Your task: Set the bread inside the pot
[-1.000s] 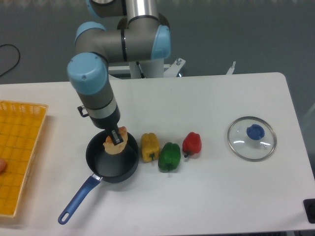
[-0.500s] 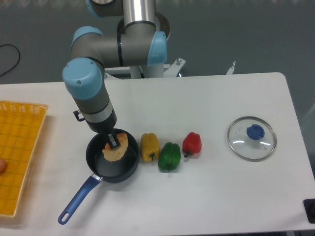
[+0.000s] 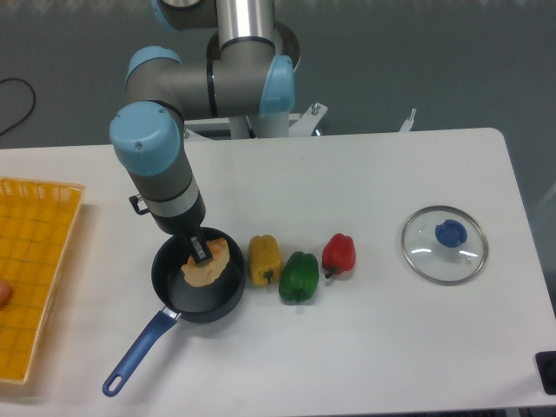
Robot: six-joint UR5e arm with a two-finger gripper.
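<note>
The pot (image 3: 170, 294) is a dark round saucepan at the table's front left, its long blue handle (image 3: 139, 351) pointing toward the front edge. The bread (image 3: 212, 268), a pale tan chunk with an orange-brown crust, is held up over the pot. My gripper (image 3: 201, 252) reaches down over the pot from above, and its dark fingers are shut on the bread's top. The arm's wrist hides the pot's far rim.
A yellow pepper (image 3: 264, 259), a green pepper (image 3: 299, 276) and a red pepper (image 3: 339, 254) lie in a row just right of the pot. A glass lid (image 3: 444, 244) with a blue knob lies at the right. A yellow basket (image 3: 30, 278) fills the left edge.
The gripper stayed over the pot with the bread. Over the last half second it barely moved.
</note>
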